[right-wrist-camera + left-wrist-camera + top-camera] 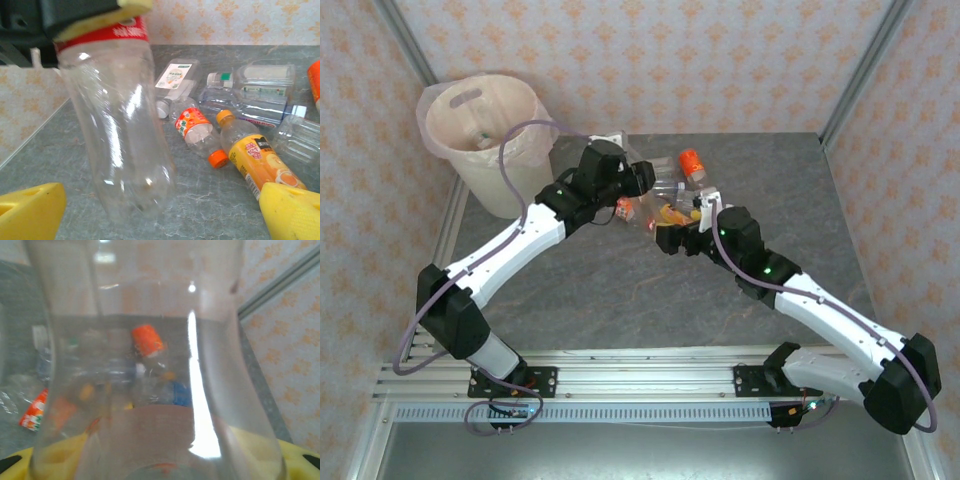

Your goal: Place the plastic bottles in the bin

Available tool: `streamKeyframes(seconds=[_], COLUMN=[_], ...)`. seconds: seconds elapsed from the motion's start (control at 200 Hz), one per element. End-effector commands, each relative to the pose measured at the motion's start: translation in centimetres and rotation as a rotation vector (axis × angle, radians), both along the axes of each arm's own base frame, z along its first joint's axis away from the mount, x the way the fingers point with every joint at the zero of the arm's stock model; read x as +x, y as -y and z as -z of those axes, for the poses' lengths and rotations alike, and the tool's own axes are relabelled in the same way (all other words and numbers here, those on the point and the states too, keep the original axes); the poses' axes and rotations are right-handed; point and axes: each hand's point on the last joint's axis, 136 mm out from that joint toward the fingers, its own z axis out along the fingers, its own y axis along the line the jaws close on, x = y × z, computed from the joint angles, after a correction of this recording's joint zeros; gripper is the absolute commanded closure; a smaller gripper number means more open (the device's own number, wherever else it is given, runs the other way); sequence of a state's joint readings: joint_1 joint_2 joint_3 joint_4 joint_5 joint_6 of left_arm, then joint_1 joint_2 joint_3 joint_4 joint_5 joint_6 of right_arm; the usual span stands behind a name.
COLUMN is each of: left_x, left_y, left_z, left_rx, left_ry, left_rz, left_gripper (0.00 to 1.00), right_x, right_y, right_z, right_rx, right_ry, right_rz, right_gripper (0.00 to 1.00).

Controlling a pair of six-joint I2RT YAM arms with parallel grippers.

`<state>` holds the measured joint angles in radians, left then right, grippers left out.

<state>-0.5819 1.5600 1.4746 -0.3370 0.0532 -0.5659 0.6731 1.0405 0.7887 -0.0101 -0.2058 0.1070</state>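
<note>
The left pincer (638, 181) is clamped on a bottle (117, 125) around its middle, one yellow pad pressed against the red label band. The bottle is clear and looks empty, with smooth walls and a rounded base; its cap is out of view. Its long axis stands nearly upright, top end up and base down toward the table (55, 160). It leans a little, so in the right wrist view the base sits right of the top. Whether the base touches the table I cannot tell.

The right pincer (160, 212) gapes wide, a yellow finger on either side of the base and neither touching it.

The held bottle is over the middle of the table, just beside a loose heap of bottles lying flat. Among them are a yellow-labelled one (255, 157) and a small orange-capped one (195, 127). The bin (480, 120) stands at the far left corner, well apart
</note>
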Motion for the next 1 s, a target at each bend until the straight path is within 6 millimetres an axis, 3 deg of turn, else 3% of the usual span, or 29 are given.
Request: streamKeyframes(seconds=[0.0,0.145,0.27,0.626,0.996], left_x=[0.7,1.8,2.3,4.1,6.4], left_y=[-4.7,-7.8,-10.0,-18.6,-28.1], left_z=[-5.0,-7.6,-11.1,-20.4,-22.5], left_rx=[0.099,0.138,0.173,0.353,0.496], left_ry=[0.112,0.131,0.221,0.433,0.435], left_rz=[-0.17,-0.29,-0.349,-0.646,-0.897], left_gripper=[0.49,0.5,0.49,0.48,0.48], right_x=[0.6,0.9,1.0,1.1,0.9], right_y=[0.9,1.5,1.5,1.6,1.9], right_z=[-2.0,-2.2,-2.4,-2.5,-1.9], right_rx=[0.036,0.016,0.018,0.019,0.01], right_ry=[0.068,0.08,0.092,0.095,0.079], right_rz=[0.07,0.1,0.1,0.111,0.118], right_gripper=[0.01,0.01,0.01,0.01,0.01])
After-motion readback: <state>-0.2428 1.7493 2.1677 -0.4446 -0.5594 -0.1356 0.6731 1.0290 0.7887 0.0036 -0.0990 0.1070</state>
